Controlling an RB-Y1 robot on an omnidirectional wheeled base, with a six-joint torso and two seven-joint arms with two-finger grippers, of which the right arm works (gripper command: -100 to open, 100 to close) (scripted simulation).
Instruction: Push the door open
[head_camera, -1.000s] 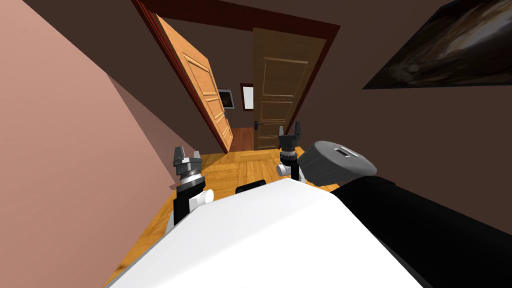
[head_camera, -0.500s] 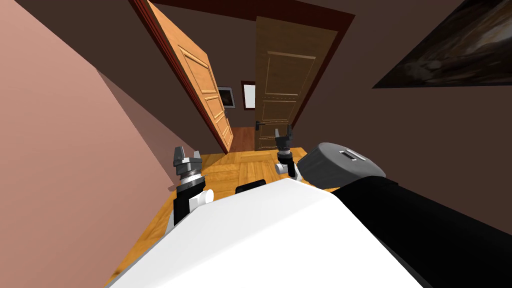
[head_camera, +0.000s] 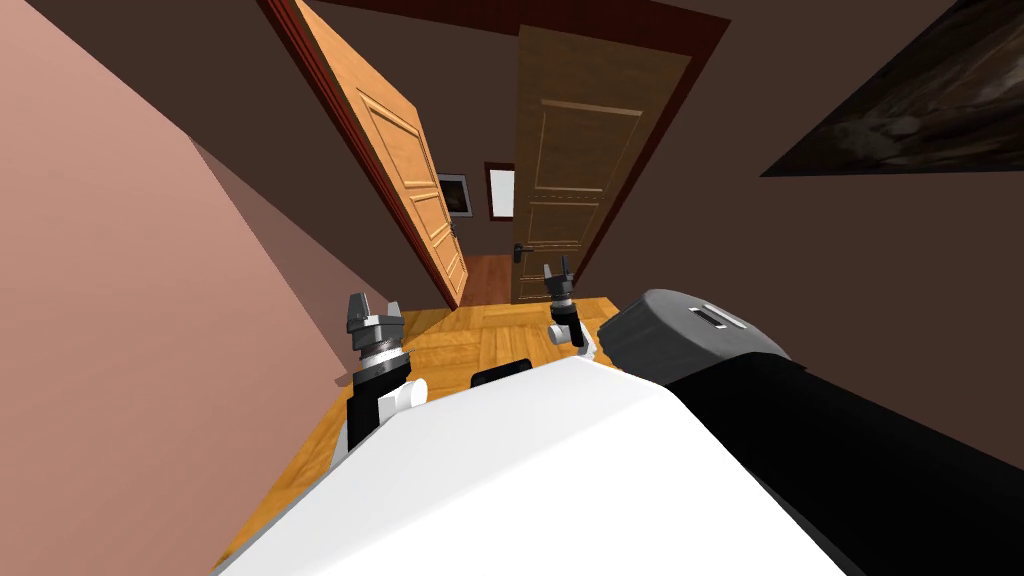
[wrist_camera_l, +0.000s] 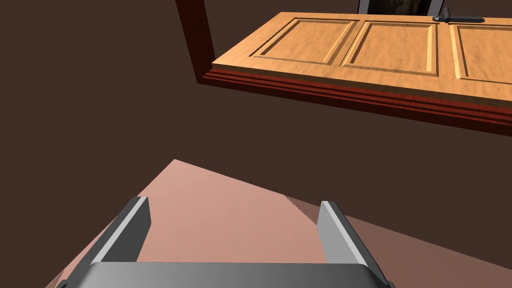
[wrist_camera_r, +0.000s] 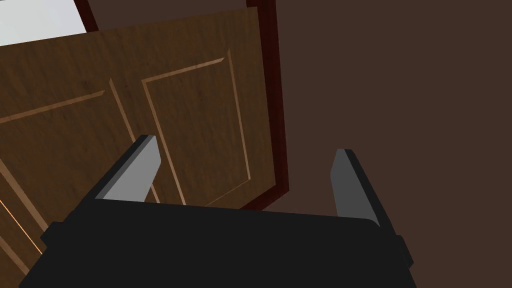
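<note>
Two wooden door leaves hang in a dark red frame (head_camera: 640, 200) ahead. The left leaf (head_camera: 400, 170), light orange, stands swung well open. The right leaf (head_camera: 565, 170) is darker brown with a black handle (head_camera: 516, 252) and stands partly open. My right gripper (head_camera: 558, 274) is open, raised in front of that leaf's lower part, near its hinge side; in the right wrist view its fingers (wrist_camera_r: 135, 172) frame the brown panels (wrist_camera_r: 195, 130) and frame edge. My left gripper (head_camera: 372, 314) is open, low beside the pink wall, with the orange leaf (wrist_camera_l: 380, 50) beyond it.
A pink wall (head_camera: 120, 300) runs close on my left, a dark brown wall (head_camera: 850, 280) on my right with a picture (head_camera: 930, 100). Wooden floor (head_camera: 480, 340) leads to the gap between the leaves, where a further room with a small picture and a window shows.
I have moved closer to the doorway. My right arm has reached forward, its gripper now smaller and nearer the brown leaf. The left arm has not moved.
</note>
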